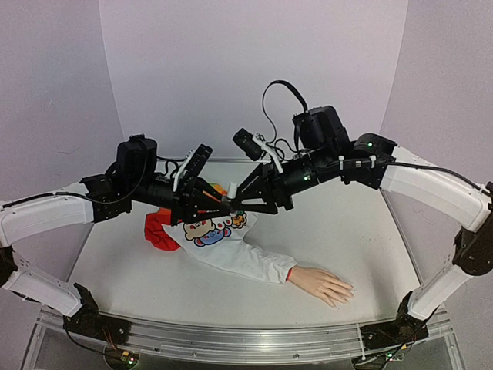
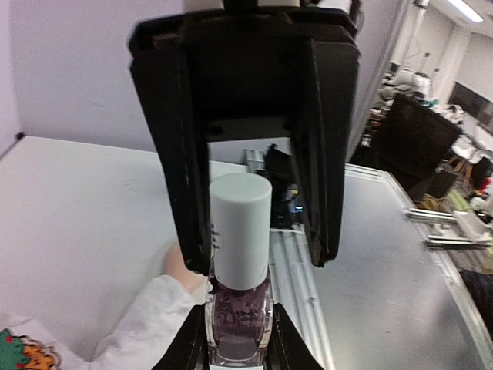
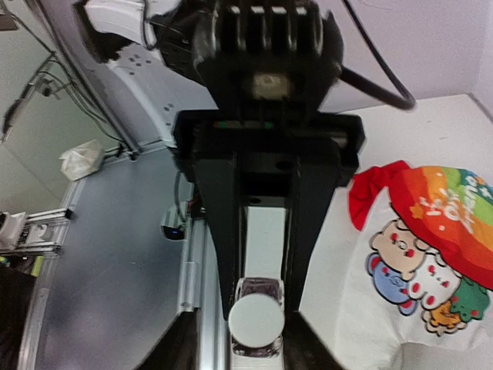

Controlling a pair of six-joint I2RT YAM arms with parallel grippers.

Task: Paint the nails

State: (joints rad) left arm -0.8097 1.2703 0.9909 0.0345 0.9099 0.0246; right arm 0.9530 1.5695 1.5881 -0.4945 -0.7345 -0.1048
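A pale mannequin hand (image 1: 323, 284) lies flat at the front right of the table, reaching out of a white sleeve (image 1: 239, 260). Its nails are too small to make out. My left gripper (image 1: 222, 202) is shut on a small clear bottle (image 2: 237, 327) of dark purple polish and holds it in the air, white cap (image 2: 240, 227) pointing at the right gripper. My right gripper (image 1: 237, 206) is open with its fingers (image 2: 185, 193) on either side of the cap (image 3: 256, 318). One finger is close to the cap, the other apart from it.
A white shirt with a cartoon print (image 1: 212, 230) and a red and rainbow cloth (image 1: 160, 231) lie under the grippers. An aluminium rail (image 1: 231, 338) runs along the near edge. Purple walls close in the back and sides.
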